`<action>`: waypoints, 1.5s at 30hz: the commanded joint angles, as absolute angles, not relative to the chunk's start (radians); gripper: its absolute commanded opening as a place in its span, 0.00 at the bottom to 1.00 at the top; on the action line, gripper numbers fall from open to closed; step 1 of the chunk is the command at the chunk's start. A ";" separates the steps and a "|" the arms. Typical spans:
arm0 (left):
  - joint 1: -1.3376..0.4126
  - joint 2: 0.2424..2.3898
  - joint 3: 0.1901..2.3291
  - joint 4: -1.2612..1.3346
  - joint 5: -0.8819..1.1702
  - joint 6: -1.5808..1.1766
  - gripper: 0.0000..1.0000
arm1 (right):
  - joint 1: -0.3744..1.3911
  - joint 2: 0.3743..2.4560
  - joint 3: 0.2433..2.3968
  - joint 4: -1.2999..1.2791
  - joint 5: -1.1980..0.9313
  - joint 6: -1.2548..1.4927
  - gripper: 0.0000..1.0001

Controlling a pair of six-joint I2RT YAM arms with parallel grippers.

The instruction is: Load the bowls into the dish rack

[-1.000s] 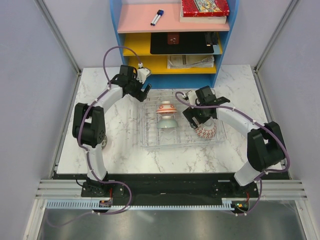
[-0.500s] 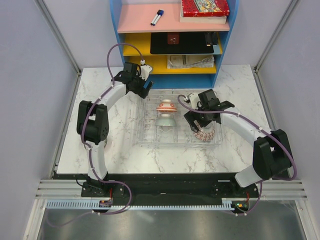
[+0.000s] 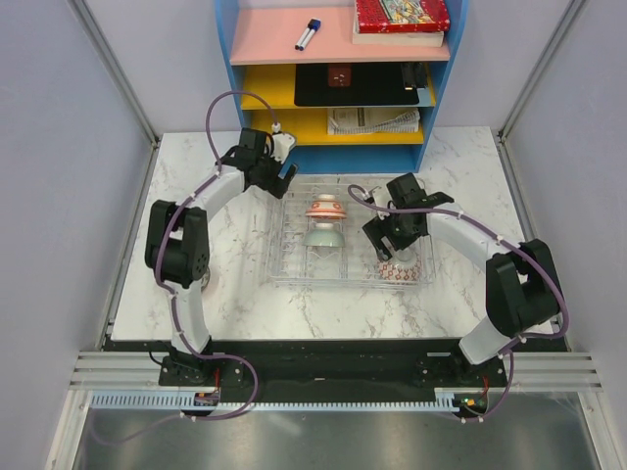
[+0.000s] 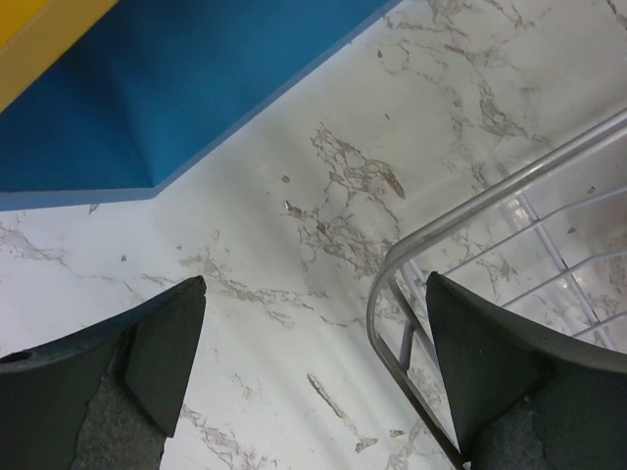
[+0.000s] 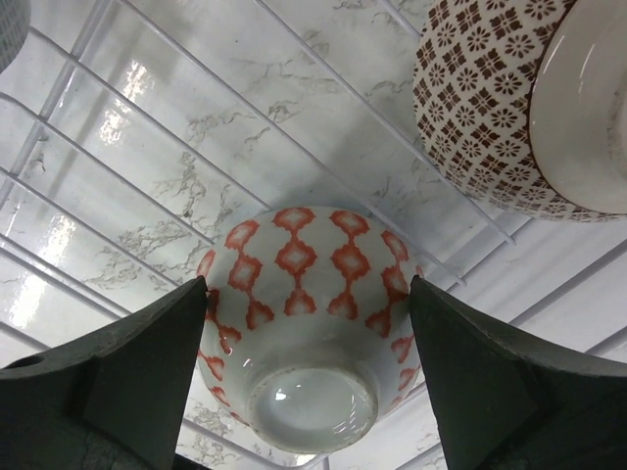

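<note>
Right jaws sit on both sides of the orange-red and white bowl (image 5: 312, 294), open, not gripping it. The bowl lies foot up inside the dish rack (image 5: 118, 147), with a brown-patterned bowl (image 5: 490, 108) just beside it. Left jaws stand released, wide apart, above the counter (image 4: 294, 196) at the rack's corner, near the blue shelf unit (image 4: 147, 88).

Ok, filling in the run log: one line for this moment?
right gripper: open, around orange-red bowl inside dish rack, beside brown-patterned bowl | left gripper: open, empty, by rack corner
</note>
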State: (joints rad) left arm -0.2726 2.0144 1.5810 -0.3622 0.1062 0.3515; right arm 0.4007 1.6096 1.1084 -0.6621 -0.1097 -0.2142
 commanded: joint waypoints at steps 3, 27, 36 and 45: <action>-0.250 1.911 1.537 -0.354 0.057 0.357 1.00 | 0.396 1.574 1.127 -0.787 -0.215 -0.236 0.88; -0.068 1.534 1.375 -0.489 0.106 0.264 1.00 | 0.396 1.319 1.319 -0.738 -0.199 -0.337 0.97; 0.243 1.231 0.921 -0.525 0.149 0.405 1.00 | 0.396 1.207 1.281 -0.712 -0.311 -0.345 0.98; 0.478 1.042 0.718 -0.607 0.161 0.534 1.00 | 0.394 1.204 1.259 -0.724 -0.319 -0.342 0.98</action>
